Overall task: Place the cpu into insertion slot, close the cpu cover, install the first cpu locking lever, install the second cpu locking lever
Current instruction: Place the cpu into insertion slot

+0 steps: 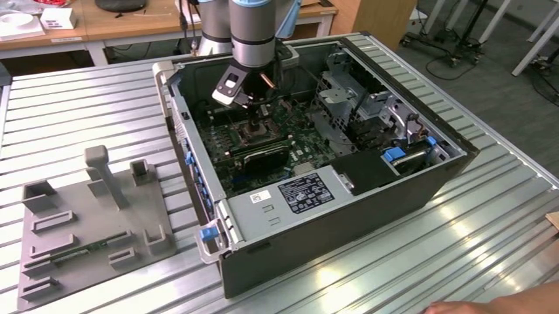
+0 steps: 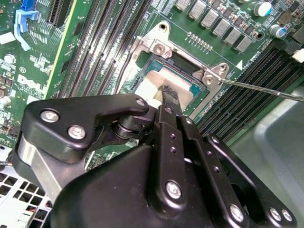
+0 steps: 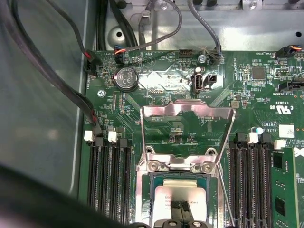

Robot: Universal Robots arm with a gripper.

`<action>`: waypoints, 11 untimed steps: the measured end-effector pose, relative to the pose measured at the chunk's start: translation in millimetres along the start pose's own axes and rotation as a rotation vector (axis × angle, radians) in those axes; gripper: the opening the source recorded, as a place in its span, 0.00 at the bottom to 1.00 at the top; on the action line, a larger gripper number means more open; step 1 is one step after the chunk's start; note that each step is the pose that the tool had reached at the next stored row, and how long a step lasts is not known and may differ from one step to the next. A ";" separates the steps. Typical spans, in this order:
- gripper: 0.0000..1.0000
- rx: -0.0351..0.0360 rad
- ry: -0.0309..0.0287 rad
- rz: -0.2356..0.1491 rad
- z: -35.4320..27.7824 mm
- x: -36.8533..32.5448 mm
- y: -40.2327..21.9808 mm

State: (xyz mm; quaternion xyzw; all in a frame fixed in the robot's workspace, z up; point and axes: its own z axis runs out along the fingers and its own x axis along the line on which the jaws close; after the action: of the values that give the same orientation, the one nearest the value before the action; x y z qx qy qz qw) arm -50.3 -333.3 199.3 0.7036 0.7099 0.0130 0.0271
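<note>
The cpu (image 3: 178,194) lies flat in the insertion slot (image 3: 145,190), its silvery top showing; it is also seen in the second wrist view (image 2: 154,83). My gripper (image 3: 181,210) is shut, its two black fingertips pressed together and resting on the chip's top, as also in the second wrist view (image 2: 169,94). The cpu cover (image 3: 156,113) stands raised on its hinge beyond the slot, its cut-out middle showing the board behind. A thin wire locking lever (image 2: 266,90) sticks out sideways from the slot's corner. In the exterior view the gripper (image 1: 254,131) reaches down into the open computer case.
Long black memory slots (image 3: 107,180) flank the socket on both sides. Cables (image 3: 71,90) run along the case wall. A grey fixture plate (image 1: 88,222) lies on the table at the exterior view's left. A hand (image 1: 476,307) rests at the table's near edge.
</note>
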 end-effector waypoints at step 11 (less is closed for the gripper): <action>0.10 -0.0003 0.0003 0.000 2.0 0.1 -0.1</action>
State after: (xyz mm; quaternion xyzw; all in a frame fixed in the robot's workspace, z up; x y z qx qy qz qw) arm -50.3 -333.3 197.3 0.7036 0.7100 0.0132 0.0271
